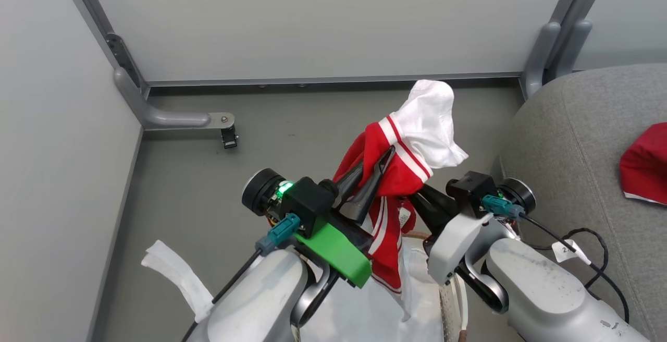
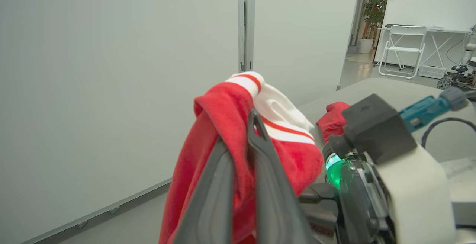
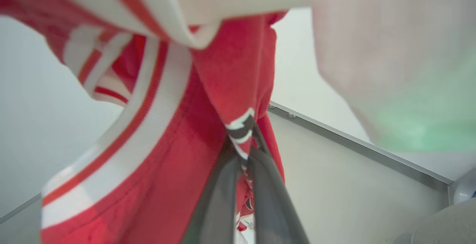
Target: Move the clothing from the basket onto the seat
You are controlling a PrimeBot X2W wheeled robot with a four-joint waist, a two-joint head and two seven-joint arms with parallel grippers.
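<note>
A red garment (image 1: 388, 175) with white stripes and a white panel hangs lifted between my two grippers, above the basket (image 1: 451, 300) at the bottom edge. My left gripper (image 1: 376, 171) is shut on its red fold, also clear in the left wrist view (image 2: 241, 132). My right gripper (image 1: 419, 195) reaches in from the right, fingertips hidden under the cloth. In the right wrist view it (image 3: 241, 154) is shut on a strip of the garment (image 3: 223, 73) bearing a navy-and-white mark. A second red garment (image 1: 645, 167) lies on the grey sofa (image 1: 568, 144) at the right.
White partition walls (image 1: 312, 19) with grey metal feet (image 1: 172, 119) close off the far side and the left. A white liner sheet (image 1: 174, 275) spills over the basket. A black cable (image 1: 594, 258) with a tag hangs beside my right arm. Bare grey floor (image 1: 292, 138) lies ahead.
</note>
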